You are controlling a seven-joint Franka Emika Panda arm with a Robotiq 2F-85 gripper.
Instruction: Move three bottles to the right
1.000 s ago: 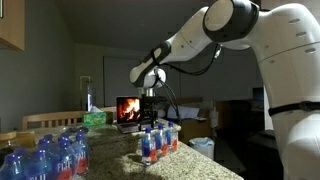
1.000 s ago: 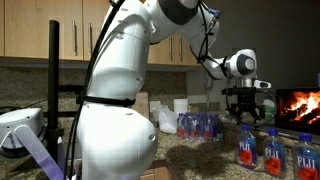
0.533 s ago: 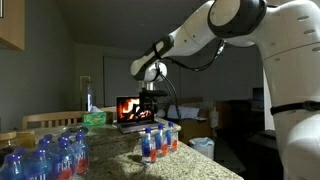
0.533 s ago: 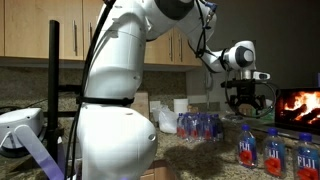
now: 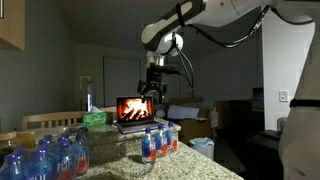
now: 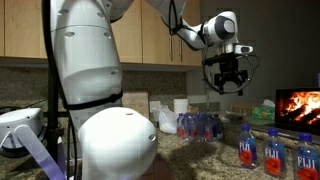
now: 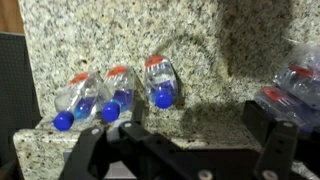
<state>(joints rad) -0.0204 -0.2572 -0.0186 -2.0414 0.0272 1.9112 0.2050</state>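
Arm: white Panda arm (image 5: 225, 12) reaches in from the top in an exterior view; in an exterior view its bulky white base (image 6: 90, 90) fills the left half of the picture, with wooden wall cabinets (image 6: 25, 40) behind it.

Bench: speckled granite bench (image 5: 190, 165), dimly lit. The wrist view looks straight down on it (image 7: 120, 30), with a dark drop along the left edge.

Spare bottles: a crowded group of identical bottles (image 5: 45, 155) stands at the near left of the bench, well apart from the task's set. A group also shows at the back (image 6: 200, 125) and at the right edge of the wrist view (image 7: 295, 85).

Screen: a screen showing a fire picture (image 5: 131, 110) glows behind the bench, also seen at the right (image 6: 300, 105).

Three bottles: the three bottles (image 5: 158, 143) stand upright, close together in a short row near the bench edge; red-and-blue labels (image 6: 272, 152), blue caps seen from above (image 7: 117, 95). Nothing touches them.

Jaws: wide apart and empty, hanging well above the three bottles in both exterior views. Dark fingers (image 7: 282, 140) frame the bottom of the wrist view.
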